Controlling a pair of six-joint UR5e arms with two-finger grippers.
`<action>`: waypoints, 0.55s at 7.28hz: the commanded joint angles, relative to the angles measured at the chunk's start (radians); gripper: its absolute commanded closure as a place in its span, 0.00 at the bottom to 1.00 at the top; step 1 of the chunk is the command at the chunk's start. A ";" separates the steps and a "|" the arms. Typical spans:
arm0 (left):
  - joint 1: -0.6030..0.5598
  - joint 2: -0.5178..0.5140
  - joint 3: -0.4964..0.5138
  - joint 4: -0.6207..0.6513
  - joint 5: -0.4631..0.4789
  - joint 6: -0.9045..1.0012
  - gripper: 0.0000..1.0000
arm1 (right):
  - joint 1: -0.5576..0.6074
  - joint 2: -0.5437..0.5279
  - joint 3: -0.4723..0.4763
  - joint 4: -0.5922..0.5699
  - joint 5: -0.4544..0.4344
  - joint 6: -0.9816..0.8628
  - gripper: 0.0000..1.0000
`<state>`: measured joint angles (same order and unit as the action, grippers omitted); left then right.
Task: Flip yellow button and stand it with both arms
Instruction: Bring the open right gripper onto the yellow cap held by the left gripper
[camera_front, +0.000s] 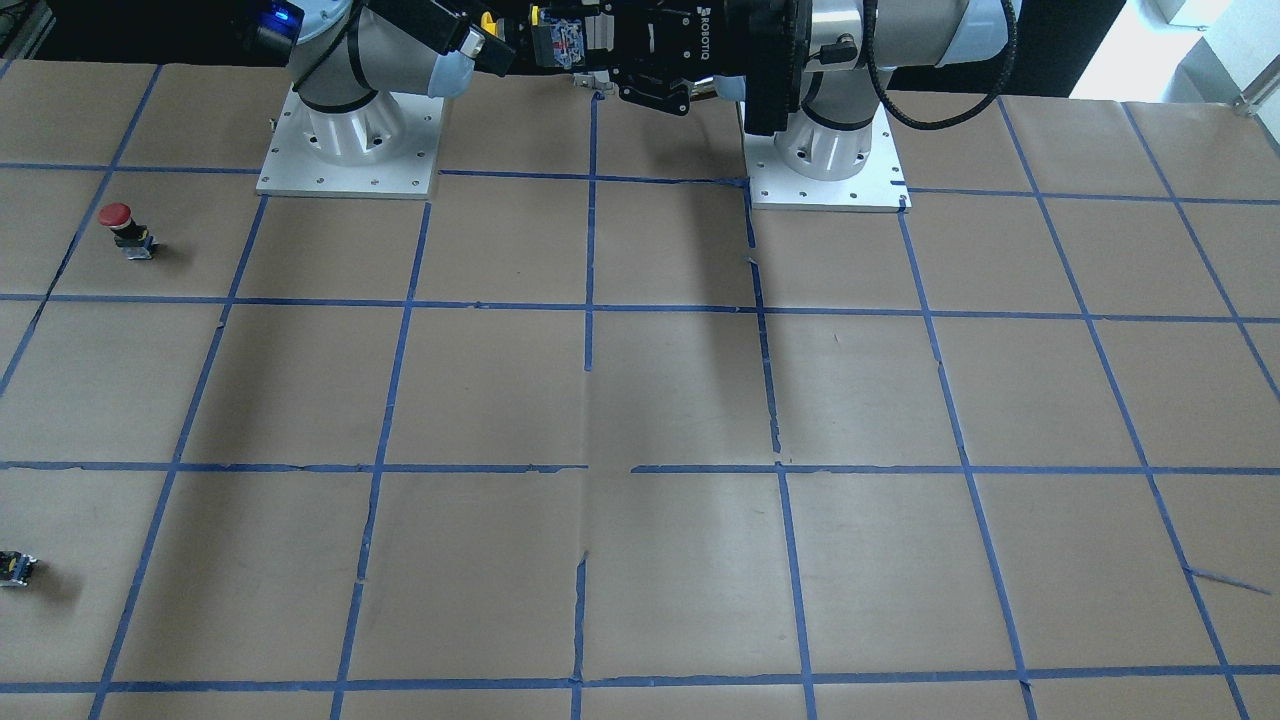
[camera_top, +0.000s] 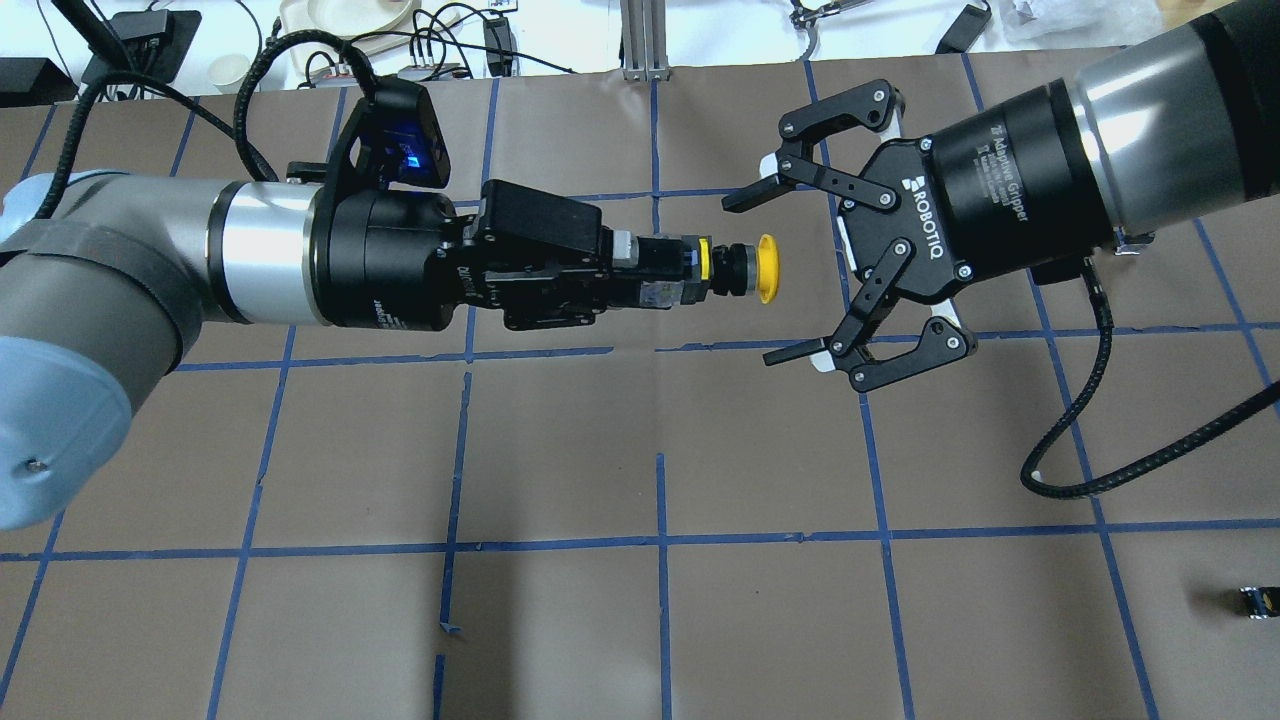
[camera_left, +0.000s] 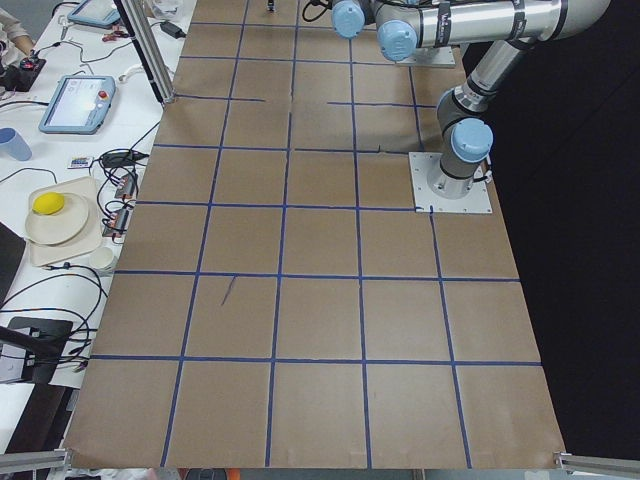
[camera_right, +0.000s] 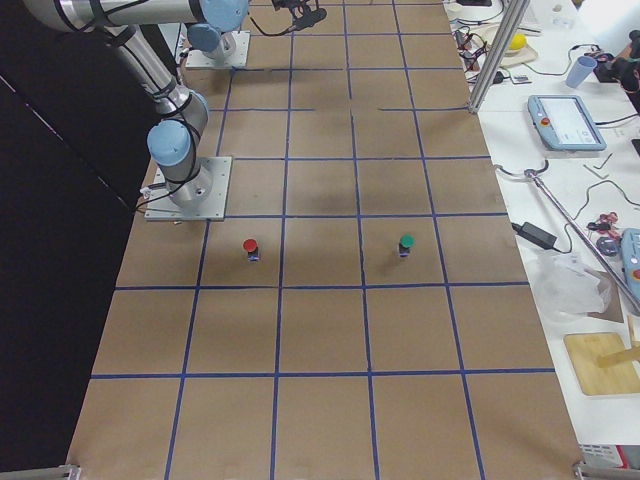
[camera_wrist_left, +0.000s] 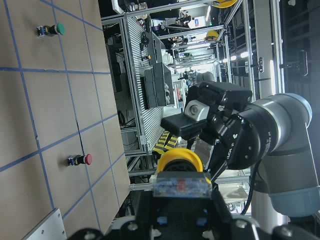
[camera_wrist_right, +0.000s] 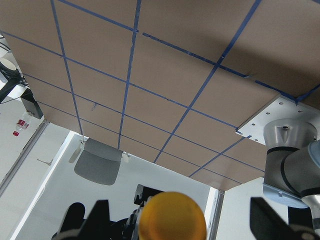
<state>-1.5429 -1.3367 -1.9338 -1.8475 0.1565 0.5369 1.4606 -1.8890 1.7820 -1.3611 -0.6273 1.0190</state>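
The yellow button (camera_top: 766, 268) is held in the air, lying sideways. My left gripper (camera_top: 660, 272) is shut on its black-and-grey body, and the yellow cap points toward my right arm. My right gripper (camera_top: 758, 279) is wide open, facing the cap, which sits level with the fingertips (camera_top: 738, 202) at the mouth of the jaws and touches neither finger. In the left wrist view the cap (camera_wrist_left: 180, 159) stands just ahead of the camera with the right gripper (camera_wrist_left: 220, 125) behind it. In the right wrist view the cap (camera_wrist_right: 171, 216) sits between the open fingers (camera_wrist_right: 97, 220).
A red-capped button (camera_front: 118, 225) stands on the brown, blue-taped table (camera_front: 680, 400) on my right side. A green-capped button (camera_right: 405, 244) stands further out. Both arm bases (camera_front: 350, 150) are bolted at the near edge.
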 joint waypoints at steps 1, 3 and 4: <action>0.000 0.001 -0.001 -0.001 0.000 0.000 0.71 | 0.000 0.001 0.002 0.007 0.006 0.001 0.10; 0.000 0.001 -0.001 0.001 0.001 0.003 0.71 | 0.000 0.001 0.007 0.007 0.005 0.000 0.29; 0.000 0.001 -0.001 0.001 0.001 0.003 0.71 | 0.000 0.002 0.005 0.007 0.005 0.000 0.40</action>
<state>-1.5432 -1.3361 -1.9343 -1.8474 0.1574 0.5392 1.4604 -1.8877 1.7874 -1.3547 -0.6231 1.0188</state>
